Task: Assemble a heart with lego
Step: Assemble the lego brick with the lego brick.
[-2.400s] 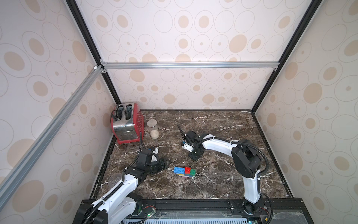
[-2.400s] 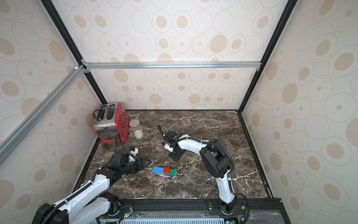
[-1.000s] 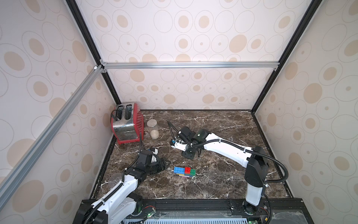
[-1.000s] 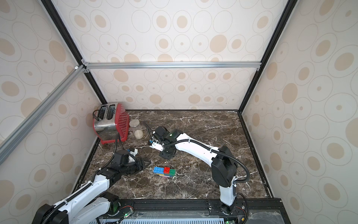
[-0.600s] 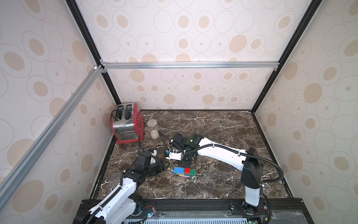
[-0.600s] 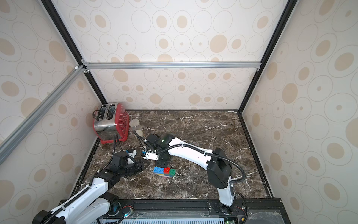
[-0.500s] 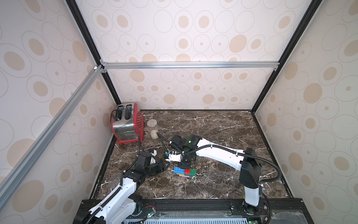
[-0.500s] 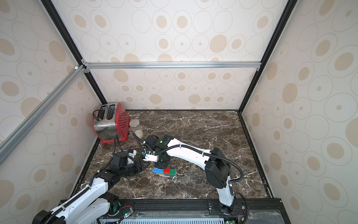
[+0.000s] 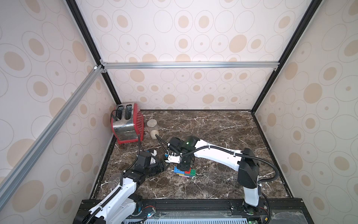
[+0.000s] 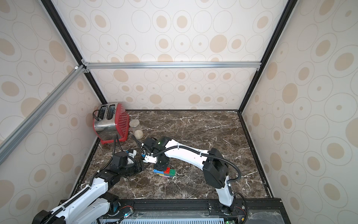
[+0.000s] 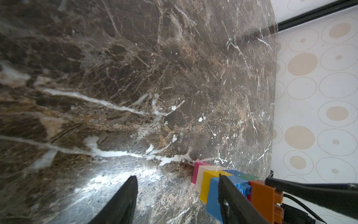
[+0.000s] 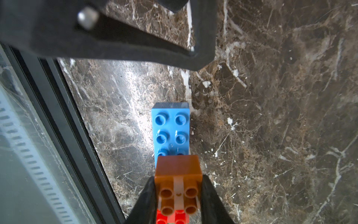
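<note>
Marble top (image 9: pixel 213 131) w/ stepped multicolour heart (image 9: pixel 185 172)

In both top views the right pincer (image 9: pixel 184 165) sits over the heart (image 9: pixel 191 172), so the orange brick (image 12: pixel 178 168) it grips is hidden there, & the heart's lower layers are too small to make out. Right wrist view: orange brick covers one end of the blue brick (image 12: pixel 170 126), red brick (image 12: pixel 172 217) is cut off at the frame edge; can't tell if orange is seated on studs. Left wrist view: heart runs off the frame edge w/ a finger of the left pincer (image 11: pixel 176 176) across it.
</note>
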Controlling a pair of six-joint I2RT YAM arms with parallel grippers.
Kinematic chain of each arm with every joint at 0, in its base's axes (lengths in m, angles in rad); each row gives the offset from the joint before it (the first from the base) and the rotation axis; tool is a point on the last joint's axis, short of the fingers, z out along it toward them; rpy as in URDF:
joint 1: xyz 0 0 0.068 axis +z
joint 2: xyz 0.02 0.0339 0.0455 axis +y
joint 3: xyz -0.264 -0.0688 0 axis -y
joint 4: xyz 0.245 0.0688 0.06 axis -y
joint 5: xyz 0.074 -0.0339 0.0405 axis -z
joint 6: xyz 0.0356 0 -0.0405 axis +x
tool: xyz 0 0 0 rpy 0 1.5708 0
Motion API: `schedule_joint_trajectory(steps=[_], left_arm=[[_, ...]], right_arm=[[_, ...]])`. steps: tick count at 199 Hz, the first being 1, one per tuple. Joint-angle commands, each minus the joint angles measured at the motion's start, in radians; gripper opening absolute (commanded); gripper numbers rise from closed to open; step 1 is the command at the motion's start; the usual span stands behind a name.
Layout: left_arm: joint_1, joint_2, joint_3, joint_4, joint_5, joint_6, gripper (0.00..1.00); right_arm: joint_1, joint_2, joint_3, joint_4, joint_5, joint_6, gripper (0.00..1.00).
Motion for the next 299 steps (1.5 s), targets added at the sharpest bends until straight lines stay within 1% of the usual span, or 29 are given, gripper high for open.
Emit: schedule_joint_trajectory(steps=[1,49,97,155,185,222,247,266,299], left_arm=[[0.005,-0.006,-0.007,0.007,0.002,-0.005,0.66],[0.004,-0.009,-0.013,0.012,0.002,-0.007,0.66],[0.005,-0.008,-0.014,0.014,0.002,-0.007,0.66],[0.004,-0.005,-0.014,0.017,0.005,-0.007,0.66],[0.005,-0.014,-0.016,0.011,0.002,-0.008,0.66],[0.005,-0.012,-0.014,0.011,0.002,-0.007,0.66],[0.005,-0.019,-0.014,0.003,0.0,-0.008,0.66],[0.005,-0.026,-0.014,-0.003,-0.004,-0.008,0.66],[0.004,-0.021,-0.011,-0.005,-0.005,-0.007,0.66]], right_arm=[[0.015,0.028,0.025,-0.032,-0.005,0.01,0.26],[0.029,0.045,0.024,-0.039,0.0,0.013,0.26],[0.034,0.06,0.015,-0.052,0.058,0.043,0.25],[0.043,0.056,0.019,-0.06,0.079,0.021,0.25],[0.042,0.06,-0.028,-0.026,0.065,0.039,0.25],[0.036,0.057,-0.136,0.042,0.083,0.005,0.25],[0.019,0.093,-0.137,0.023,0.105,0.01,0.24],[0.011,0.103,-0.142,0.026,0.081,0.011,0.24],[-0.009,0.062,-0.136,0.034,0.07,0.011,0.24]])
